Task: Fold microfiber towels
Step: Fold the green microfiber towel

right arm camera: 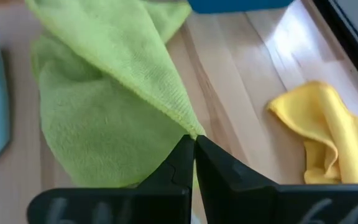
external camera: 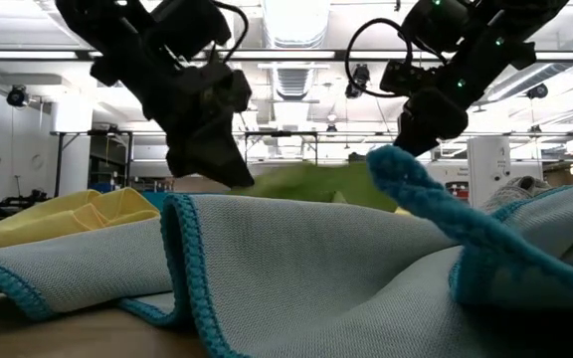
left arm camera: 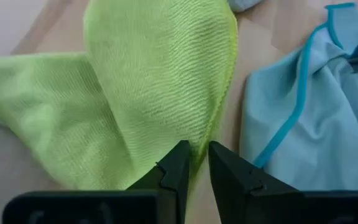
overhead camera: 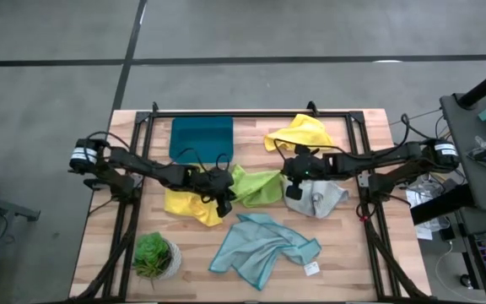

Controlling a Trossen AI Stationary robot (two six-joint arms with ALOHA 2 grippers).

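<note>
Lime green towel [overhead camera: 256, 187] at counter [overhead camera: 353, 262] centre, stretched between both arms. Left pincer [left arm camera: 194, 163] at its left end, fingers parted by a narrow gap with the cloth edge between them. Right pincer [right arm camera: 193, 155] clamped on its right corner. Light blue towel [overhead camera: 264, 245] crumpled nearer; yellow towel [overhead camera: 298, 133] far right.

The lime green towel [left arm camera: 160, 81] is fuzzy ribbed cloth, totally matt. The light blue towel [overhead camera: 260, 245] has a fine weave with stitched edging, and the table [overhead camera: 353, 262] is pale smooth wood.
</note>
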